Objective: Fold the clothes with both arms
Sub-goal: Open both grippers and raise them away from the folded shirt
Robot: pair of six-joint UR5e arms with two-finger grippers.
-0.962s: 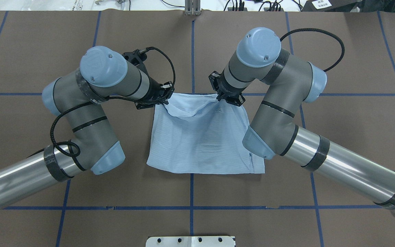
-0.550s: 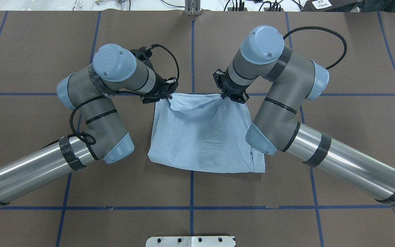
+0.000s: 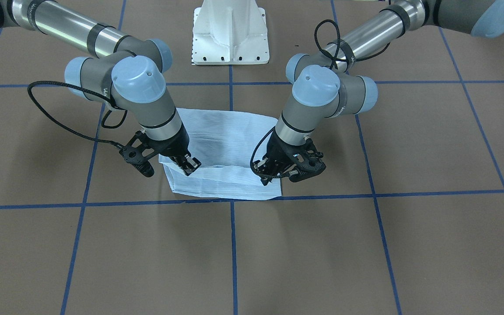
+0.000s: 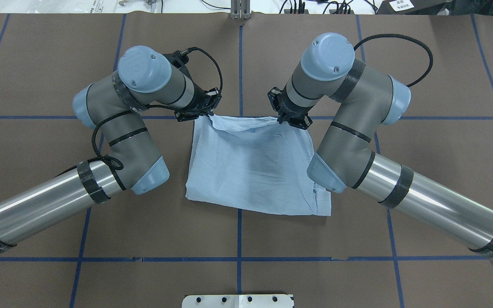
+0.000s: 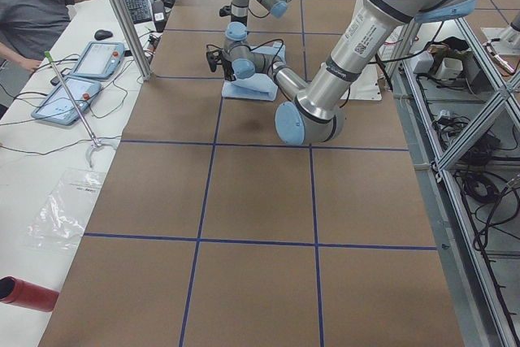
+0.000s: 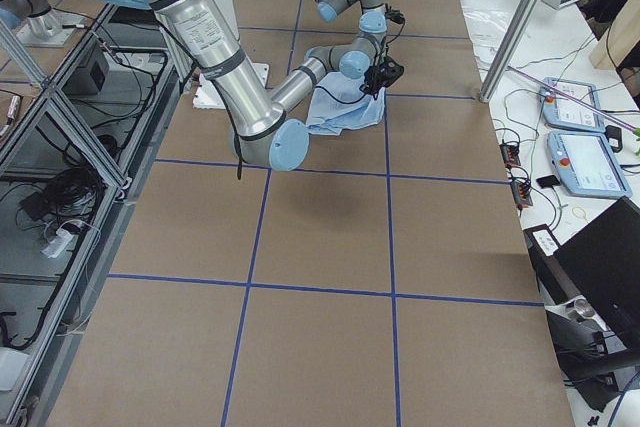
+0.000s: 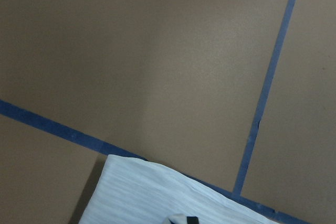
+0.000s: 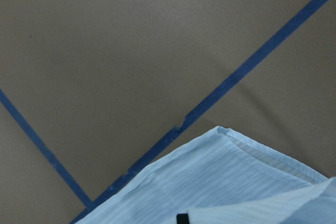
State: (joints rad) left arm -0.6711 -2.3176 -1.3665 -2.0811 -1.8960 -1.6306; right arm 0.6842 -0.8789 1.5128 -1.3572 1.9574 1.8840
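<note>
Hard to see: the fingertips of both claws. In the overhead view the left gripper (image 4: 209,114), upper centre-left, is mostly covered by its own wrist and cable. Cloth rises to a peak right at its tip, so it reads as closed on the shirt (image 4: 250,171). The right gripper (image 4: 280,119), upper centre-right, is tucked under its wrist too, nipped narrow on the same raised edge. In the front-facing view the right claw's tips sit pressed together over the fold at centre-left; the left claw, centre-right, is masked by a cable loop. Each wrist camera catches only a sliver of black fingertip at its bottom edge against pale cloth, the rest cut off.

Shirt: folded to a rough rectangle, centre of the overhead frame. It lies flat except for the upper edge of the top layer, which is lifted and sags between the two claws. The right arm (image 4: 353,124) covers part of its right side; the left arm (image 4: 118,124) stands clear of it. Collar and buttons cannot be made out.

Surface: matte brown table cover (image 4: 37,179) gridded with blue tape (image 4: 186,259). White pedestal base (image 3: 231,30) at top centre of the front-facing view.

Room, left-side view: operator (image 5: 32,14) seated upper left, tablets (image 5: 99,58) on a white bench, red cylinder (image 5: 24,294) lower left
</note>
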